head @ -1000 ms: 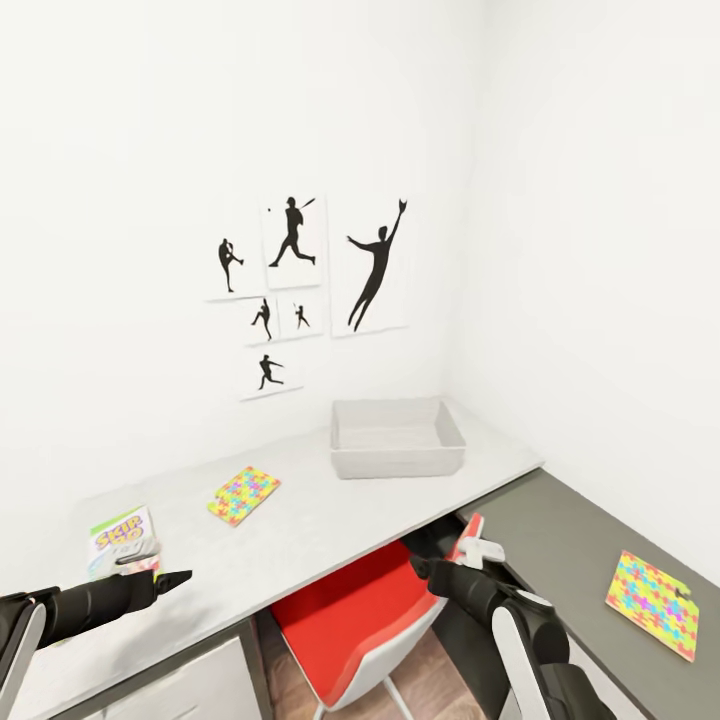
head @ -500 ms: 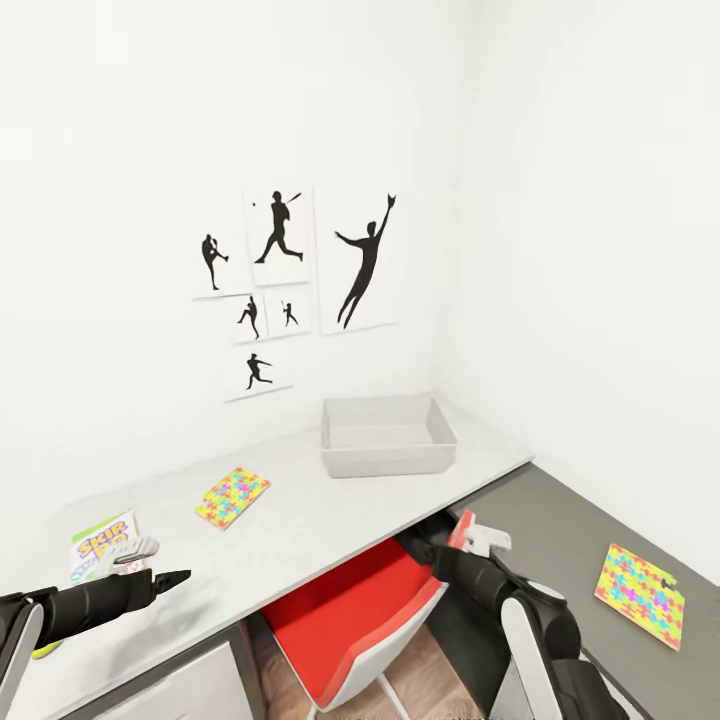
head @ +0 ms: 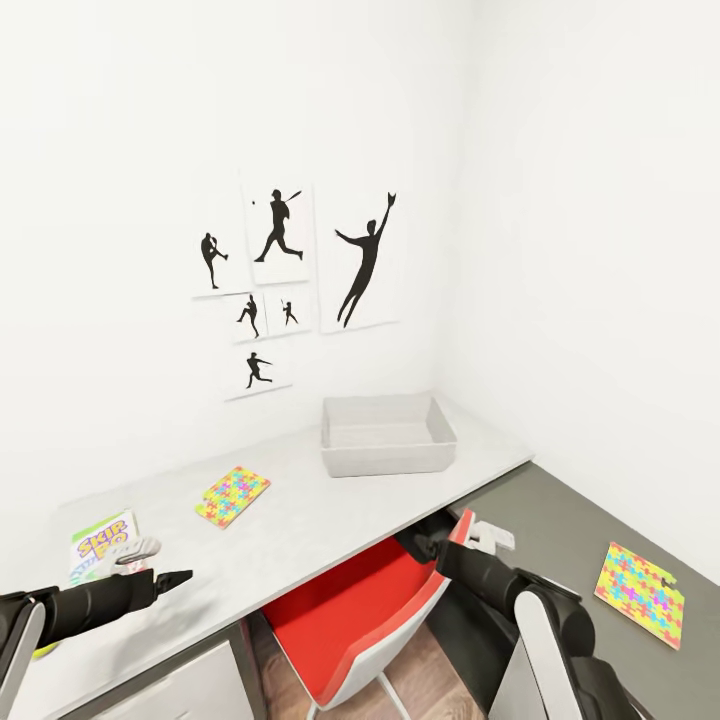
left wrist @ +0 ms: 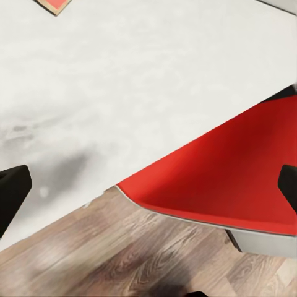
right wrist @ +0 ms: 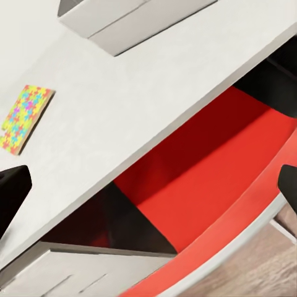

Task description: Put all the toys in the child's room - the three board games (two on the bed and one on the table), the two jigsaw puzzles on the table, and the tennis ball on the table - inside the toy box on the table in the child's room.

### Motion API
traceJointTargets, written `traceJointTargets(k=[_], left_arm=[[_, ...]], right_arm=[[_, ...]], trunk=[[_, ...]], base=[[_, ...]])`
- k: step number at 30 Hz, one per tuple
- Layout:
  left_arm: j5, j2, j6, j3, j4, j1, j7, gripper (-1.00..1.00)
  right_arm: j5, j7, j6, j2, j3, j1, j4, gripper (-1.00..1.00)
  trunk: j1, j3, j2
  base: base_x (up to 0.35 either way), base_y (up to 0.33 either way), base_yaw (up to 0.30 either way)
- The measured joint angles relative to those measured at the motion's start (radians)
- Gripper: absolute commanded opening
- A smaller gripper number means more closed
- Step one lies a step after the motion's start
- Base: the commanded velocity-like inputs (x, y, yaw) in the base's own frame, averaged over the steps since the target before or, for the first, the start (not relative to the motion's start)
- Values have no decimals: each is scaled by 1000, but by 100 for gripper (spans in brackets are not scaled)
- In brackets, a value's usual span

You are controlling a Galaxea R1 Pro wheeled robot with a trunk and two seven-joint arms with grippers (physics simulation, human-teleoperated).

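White-walled corner room, with the long pale surface (head: 300,520) running along the wall under a cluster of black baseball-player prints (head: 290,285). A lower dark grey side unit (head: 560,530) meets it at the right. A red chair (head: 350,610) is tucked under the surface.

The grey toy box (head: 388,435) sits at the far right end of the surface, looks like nothing in it from here. One jigsaw puzzle (head: 232,496) lies flat mid-surface, well apart from the box; the second puzzle (head: 640,594) is over on the dark side unit. At the near left end there's the green board game (head: 102,545), and you can read "SKIP BO" on it. A sliver of yellow-green at the left edge, maybe the tennis ball (head: 44,650), too small to be sure.

Left gripper (head: 160,566) hangs over the near edge of the surface just beside the Skip Bo box, fingers spread, holding nothing. Right gripper (head: 470,535) hangs over the chair below the surface edge, also spread and holding nothing.

Compared to half a second ago, basically nothing moved; the right arm's edged a touch further right.
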Motion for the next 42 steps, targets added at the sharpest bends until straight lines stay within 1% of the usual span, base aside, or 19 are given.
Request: traceJointTargets(k=[4, 9, 18, 27, 31, 34, 37, 38, 42], left_arm=[[-3, -4, 10, -4, 0, -8, 8, 100], [-2, -7, 13, -6, -8, -11, 4, 100], [-4, -7, 6, -1, -10, -13, 5, 100], [-3, -7, 5, -5, -11, -13, 8, 100], [-3, -7, 6, -10, -13, -13, 10, 100], [-3, -6, 8, -15, -15, -16, 12, 100], [-4, -6, 13, -17, -16, -38, 14, 100], [-4, -7, 16, -19, -14, -68, 17, 100], [-9, -8, 21, -32, -6, -142, 32, 100]], right_arm=[[-2, -1, 13, 0, 3, -1, -1, 100], [-3, -1, 17, 0, 5, -1, -1, 100], [-3, -2, 15, 0, 5, -1, -1, 100], [-2, -3, 10, 1, 9, -1, -1, 100], [5, -10, 21, 7, 8, -10, 0, 100], [8, -16, 54, 10, 8, -50, -1, 100], [11, -29, 124, 11, 8, -130, 2, 100], [11, -45, 159, 12, 7, -184, 9, 100], [20, -102, 191, 14, 6, -296, 52, 100]], trunk=[[0, 0, 0], [0, 0, 0], [0, 0, 0], [0, 0, 0], [0, 0, 0], [0, 0, 0], [0, 0, 0], [0, 0, 0], [0, 0, 0]], base=[[0, 0, 0], [0, 0, 0], [11, -9, 0], [96, -160, 0], [38, -72, 0], [16, -30, 0], [8, -14, 0], [4, -8, 0], [2, -5, 0]])
